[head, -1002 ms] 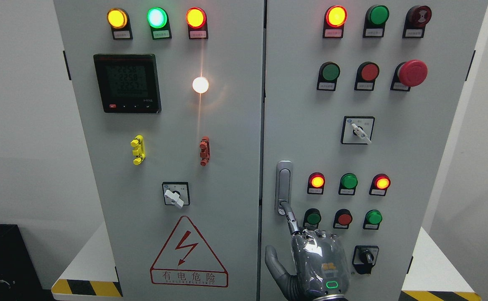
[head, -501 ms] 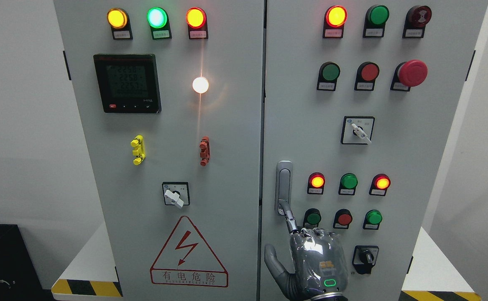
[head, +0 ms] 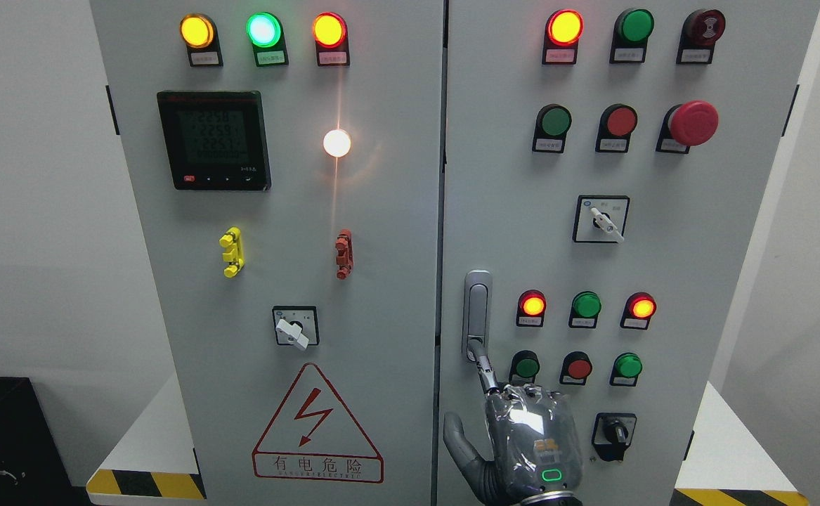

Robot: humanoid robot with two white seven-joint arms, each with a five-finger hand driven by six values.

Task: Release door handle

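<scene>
below the door handle (head: 477,314), right robot hand (head: 528,439) curled, forefinger touching its base, gripping nothing

The warning sign (head: 317,424) on the left cabinet door (head: 276,211) bears a red lightning bolt and the text "有电危险". The digital meter (head: 213,140) displays digits too blurred to read.

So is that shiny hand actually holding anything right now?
Nothing gripped. The right hand only has one extended finger touching the bottom end of the door handle.
</scene>
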